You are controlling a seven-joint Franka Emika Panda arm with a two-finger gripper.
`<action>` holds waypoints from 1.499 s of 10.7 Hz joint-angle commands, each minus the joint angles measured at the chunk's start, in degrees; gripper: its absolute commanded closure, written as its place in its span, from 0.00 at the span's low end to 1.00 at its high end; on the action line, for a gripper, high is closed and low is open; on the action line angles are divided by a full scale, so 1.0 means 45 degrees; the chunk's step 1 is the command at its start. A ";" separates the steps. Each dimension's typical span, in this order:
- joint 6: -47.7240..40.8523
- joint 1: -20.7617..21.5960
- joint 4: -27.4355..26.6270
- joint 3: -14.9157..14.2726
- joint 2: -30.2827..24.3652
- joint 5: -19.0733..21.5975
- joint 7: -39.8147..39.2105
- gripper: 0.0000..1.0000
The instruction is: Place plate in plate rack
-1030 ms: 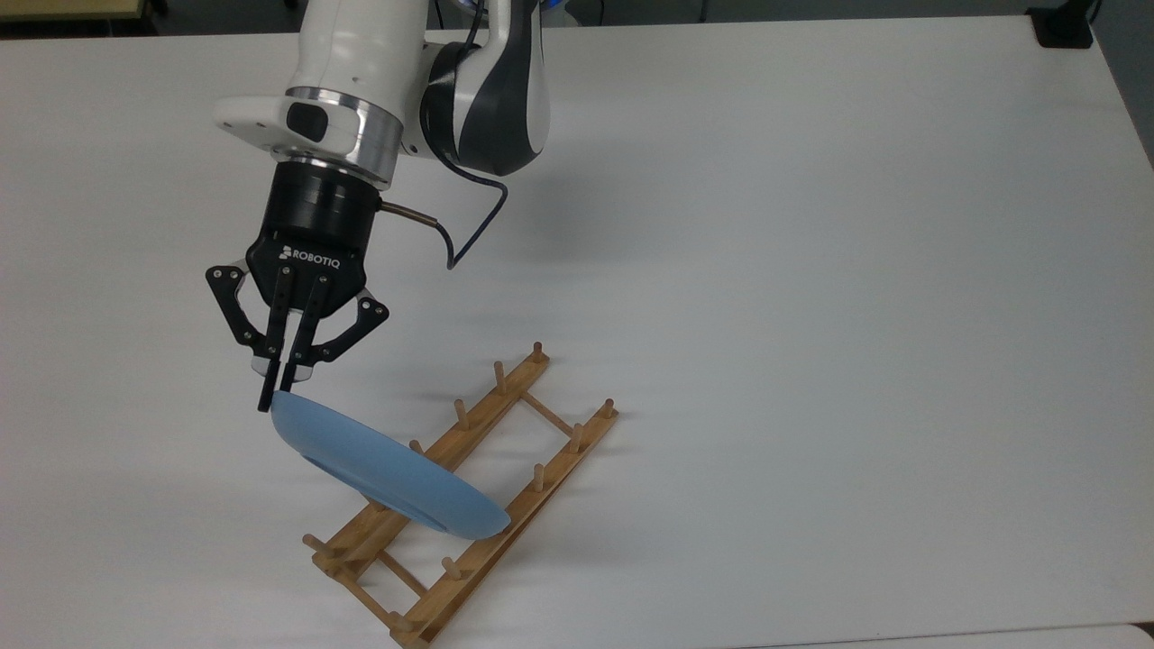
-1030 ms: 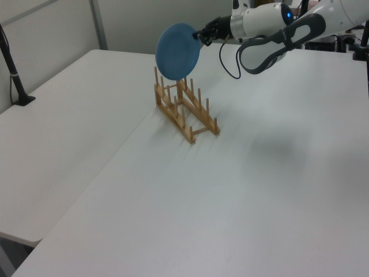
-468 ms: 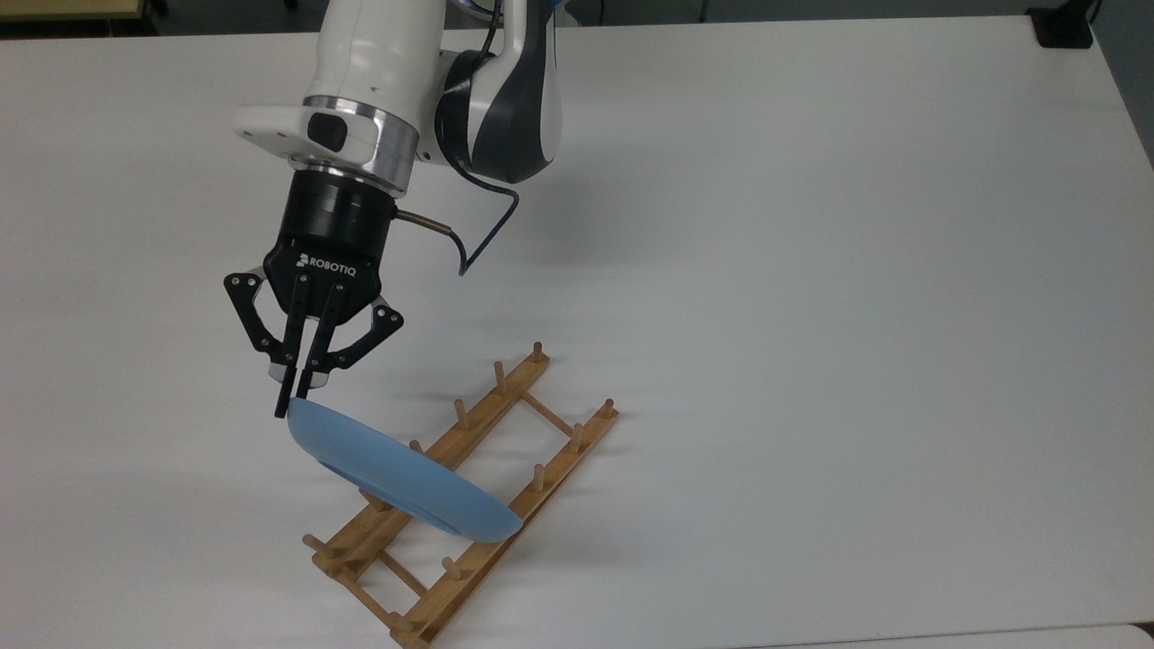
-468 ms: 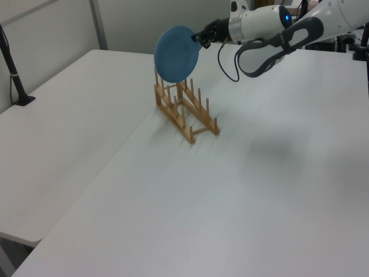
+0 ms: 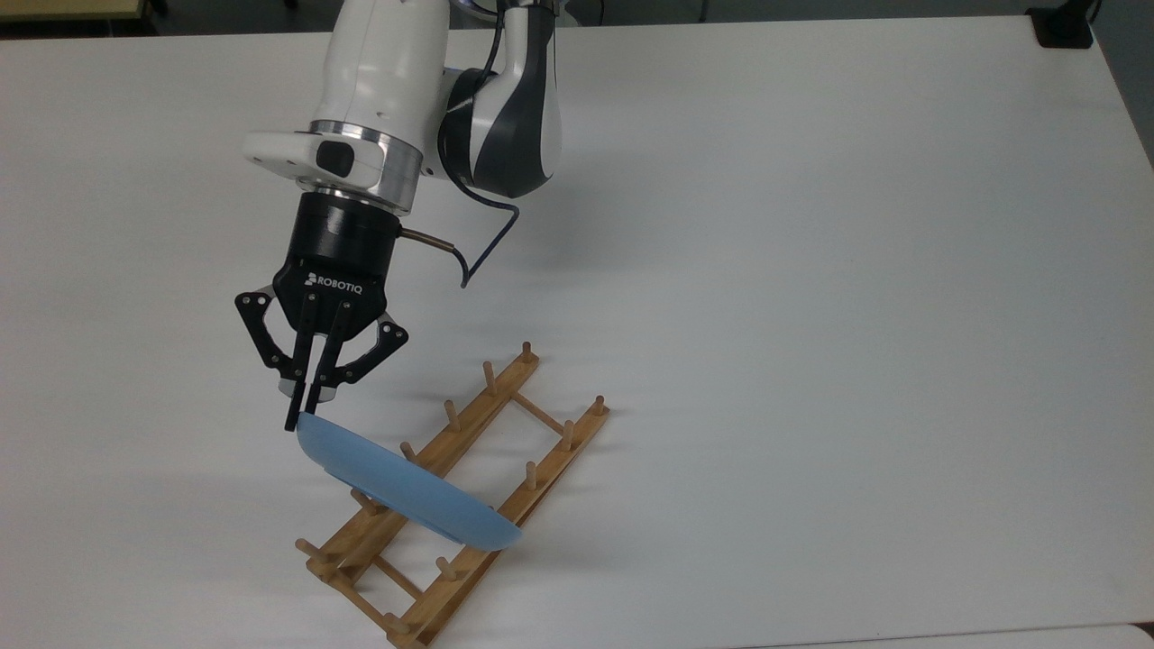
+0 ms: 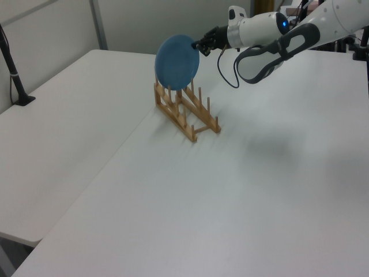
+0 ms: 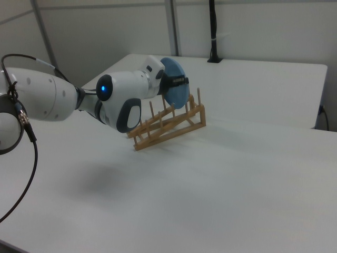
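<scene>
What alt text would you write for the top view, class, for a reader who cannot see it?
A robot arm's black gripper, shut on the rim of a light-blue plate, holds the plate on edge over the near end of a wooden plate rack with upright pegs. The rack lies diagonally on a white table.

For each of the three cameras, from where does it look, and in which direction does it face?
Top view: high above, facing down on the table; the gripper holds the plate over the plate rack.
Left view: beside the table, looking across; the arm enters from the left view's right.
Right view: opposite side; the arm enters from the right view's left.
All share plate and rack.
</scene>
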 commanded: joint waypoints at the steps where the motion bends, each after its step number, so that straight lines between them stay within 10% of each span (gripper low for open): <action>1: 0.0271 0.0311 0.0060 -0.0304 0.0100 0.0342 -0.0167 0.91; 2: 0.0271 0.0311 0.0060 -0.0304 0.0100 0.0381 -0.0090 0.20; 3: 0.0271 0.0330 0.0060 -0.0304 0.0061 0.0440 -0.0089 0.00; 11: -0.0874 -0.0252 -0.0369 0.0921 -0.2493 0.2465 -0.0070 0.00; 16: -0.9219 -0.2244 -0.0311 0.1884 -0.5616 0.2513 -0.0070 0.00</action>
